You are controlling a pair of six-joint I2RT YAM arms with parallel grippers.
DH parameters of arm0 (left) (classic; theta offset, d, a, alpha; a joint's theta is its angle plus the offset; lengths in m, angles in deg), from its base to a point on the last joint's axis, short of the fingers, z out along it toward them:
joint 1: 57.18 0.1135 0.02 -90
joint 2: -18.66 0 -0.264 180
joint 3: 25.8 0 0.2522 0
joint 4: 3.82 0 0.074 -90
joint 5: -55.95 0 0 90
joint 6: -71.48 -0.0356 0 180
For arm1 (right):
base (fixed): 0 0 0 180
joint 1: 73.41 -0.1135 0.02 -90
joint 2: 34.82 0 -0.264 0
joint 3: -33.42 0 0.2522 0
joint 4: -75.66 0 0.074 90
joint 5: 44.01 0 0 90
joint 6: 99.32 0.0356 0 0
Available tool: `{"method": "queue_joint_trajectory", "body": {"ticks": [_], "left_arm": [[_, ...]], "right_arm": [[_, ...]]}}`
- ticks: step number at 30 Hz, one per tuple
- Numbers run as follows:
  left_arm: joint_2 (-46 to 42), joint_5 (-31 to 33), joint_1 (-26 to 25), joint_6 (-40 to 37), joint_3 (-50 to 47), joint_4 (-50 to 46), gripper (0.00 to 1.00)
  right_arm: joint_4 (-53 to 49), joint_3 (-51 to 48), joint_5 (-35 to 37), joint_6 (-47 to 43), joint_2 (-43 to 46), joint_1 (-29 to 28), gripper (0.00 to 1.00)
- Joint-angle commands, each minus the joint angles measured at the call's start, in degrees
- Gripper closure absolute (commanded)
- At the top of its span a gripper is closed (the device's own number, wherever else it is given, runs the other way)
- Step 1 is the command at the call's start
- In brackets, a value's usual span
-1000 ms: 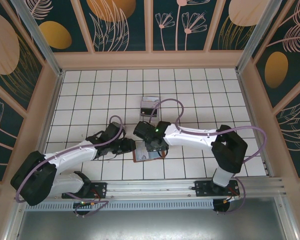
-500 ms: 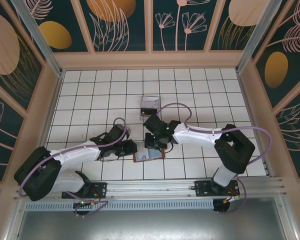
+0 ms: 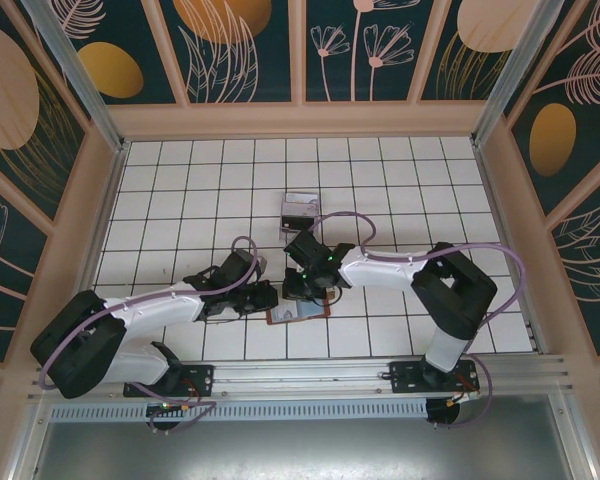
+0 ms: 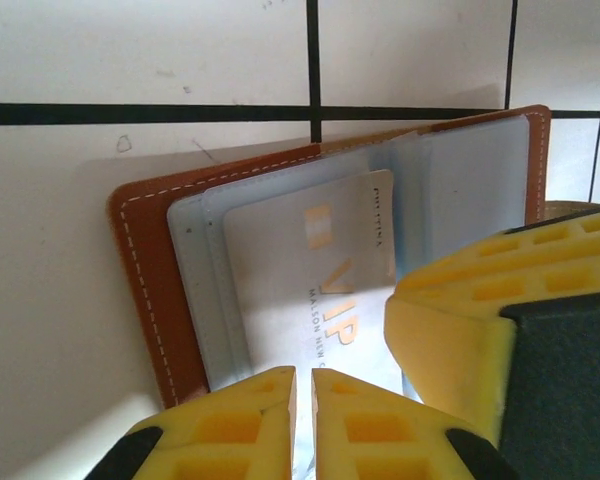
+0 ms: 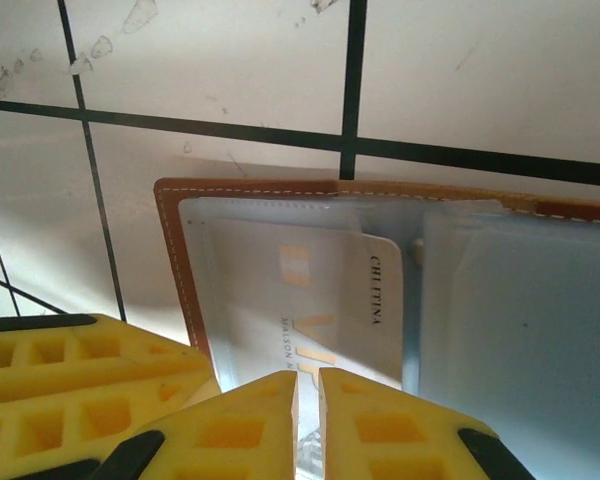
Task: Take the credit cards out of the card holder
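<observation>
Lower centre of the top view: card holder [image 3: 300, 312] lies open on the tiled surface [image 3: 180, 180]. A silver VIP card [image 4: 310, 270] lies on its blue-grey lining. Left hand [image 4: 304, 420] and right hand [image 5: 308, 420] are both clenched, tips at the card's near edge; cannot tell if either grips it.

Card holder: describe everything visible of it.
The reddish-brown leather-like bifold card holder lies open flat on the white tiled table, pale stitching along its rim, grey-blue translucent pockets inside. A silver credit card with gold VIP lettering sits in one pocket. The left hand and right hand, yellow-padded, are closed side by side at its edge; what they pinch is unclear.
</observation>
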Motion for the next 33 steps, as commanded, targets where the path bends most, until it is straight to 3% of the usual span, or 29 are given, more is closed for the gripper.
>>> {"method": "queue_joint_trajectory", "body": {"ticks": [1, 21, 33], "left_arm": [[1.2, -1.6, -0.3, 0.9, -0.5, 2.3, 0.87], [5.0, 2.9, -0.3, -2.6, -0.8, -4.0, 0.87], [5.4, 4.2, -0.3, -3.5, -0.8, -6.0, 0.87]], "right_arm": [[1.3, -1.5, -0.8, -0.1, -1.4, 0.6, 0.85], [-1.8, -1.9, 2.4, -0.3, -1.3, 0.6, 0.69], [-2.4, -3.1, 4.0, -0.3, -1.0, 0.9, 0.7]]}}
